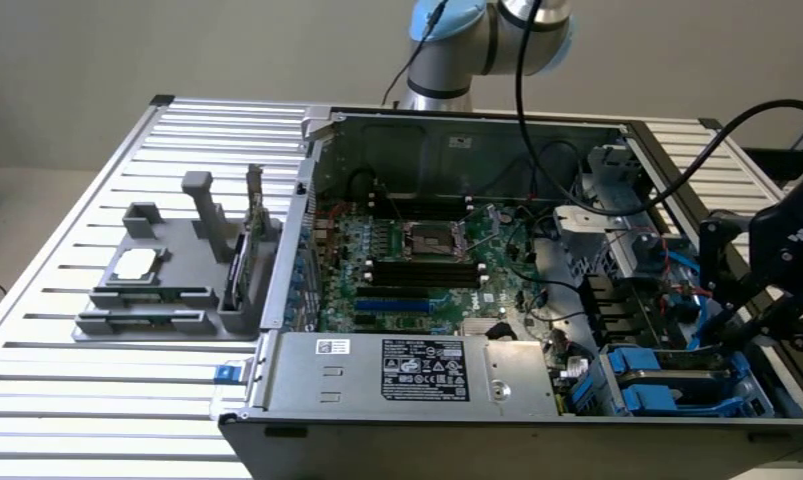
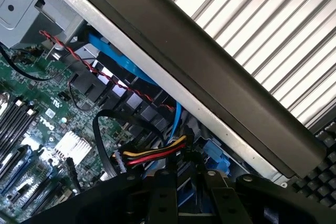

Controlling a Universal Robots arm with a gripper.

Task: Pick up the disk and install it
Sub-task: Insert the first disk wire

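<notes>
Tool (image 1: 741, 325) hangs low inside the open computer case (image 1: 294, 250), over the drive bay toward the near corner of the worktop (image 1: 54, 400) on the exterior view's right; whether it is spread or pinching something I cannot tell; right under it are blue carriers, on edge in the bay; whether tool and carriers touch I cannot tell either; yellow, red and black power leads (image 2: 157, 153) run just beside the bay; so nothing shows the pick-up done or the disk brought to its place, while full seating and release remain unsettled; farther in sits the motherboard (image 1: 415, 255); beyond, near the worktop's edge on the exterior view's left, the grey holder (image 1: 148, 300) carries the small chip (image 1: 137, 263) and the upright card (image 1: 257, 210).
</notes>
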